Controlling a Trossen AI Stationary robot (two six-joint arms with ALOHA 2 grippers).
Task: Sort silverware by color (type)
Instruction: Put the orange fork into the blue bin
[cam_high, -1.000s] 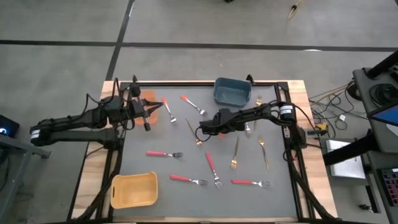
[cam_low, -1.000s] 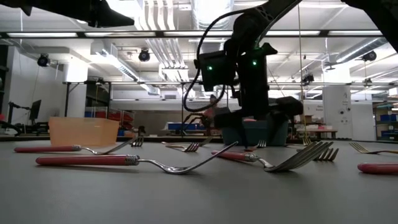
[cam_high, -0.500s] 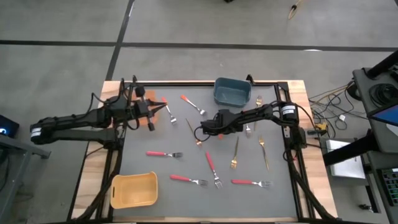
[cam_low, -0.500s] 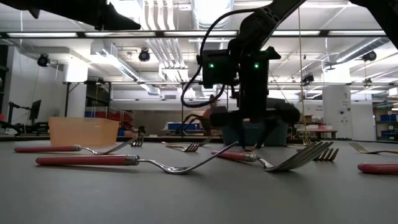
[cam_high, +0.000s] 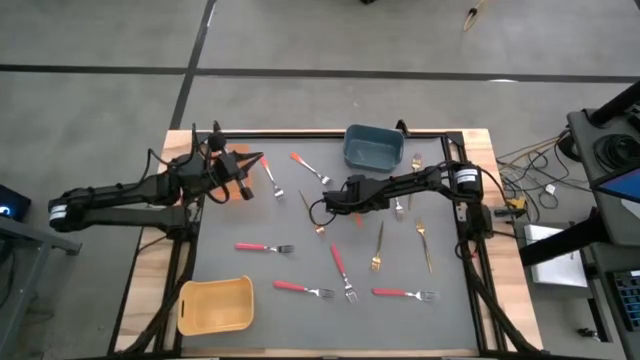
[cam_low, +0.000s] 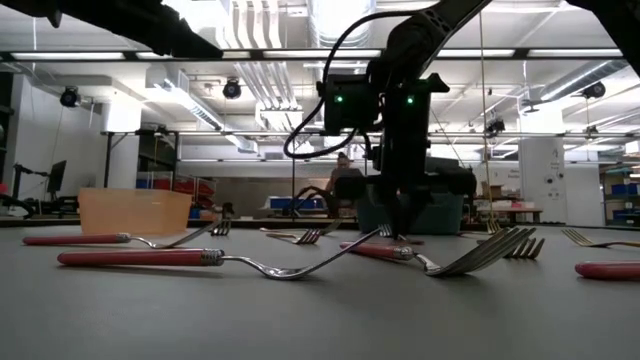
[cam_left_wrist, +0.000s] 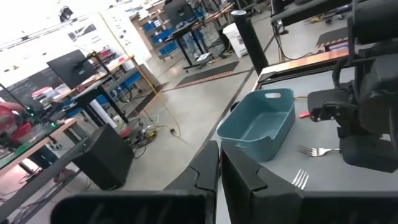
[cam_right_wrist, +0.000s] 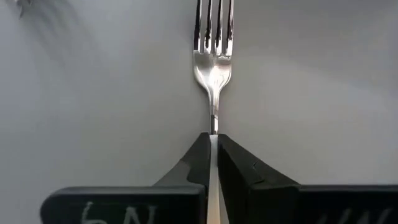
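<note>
A thin orange-handled fork (cam_high: 309, 207) lies flat on the grey mat, mid-table. My right gripper (cam_high: 318, 211) stands over it, pointing steeply down, shut on it; the low view shows its fingertips (cam_low: 400, 236) at the mat. My left gripper (cam_high: 258, 159) hovers level and shut with nothing in it above the orange bin (cam_high: 240, 193) at the far left. Red-handled forks (cam_high: 265, 247), (cam_high: 341, 268) lie toward the near side and orange-handled ones (cam_high: 271, 176), (cam_high: 309, 166) toward the far side. Gold forks (cam_high: 378, 246), (cam_high: 424, 243) lie to the right. My right gripper pinches the fork's thin neck (cam_right_wrist: 213, 123), just behind the tines, between its two fingers (cam_right_wrist: 199, 155). The fingers come from above, slanting. The tines (cam_right_wrist: 214, 22) reach out beyond the fingertips, and the handle runs back between the fingers. The fork lies flat on the mat.
A blue-grey bin (cam_high: 372, 147) stands at the far edge, right of centre, and also shows in the left wrist view (cam_left_wrist: 258, 124). A yellow bin (cam_high: 215, 305) sits at the near left. A black frame (cam_high: 330, 133) rims the mat. Cables lie off the table's right side.
My right gripper has stayed over the orange-handled fork, tipped a little, and shut its fingers from wide open onto the fork's neck. My left gripper has swung its shut tip a little toward the far edge. The forks have not moved.
</note>
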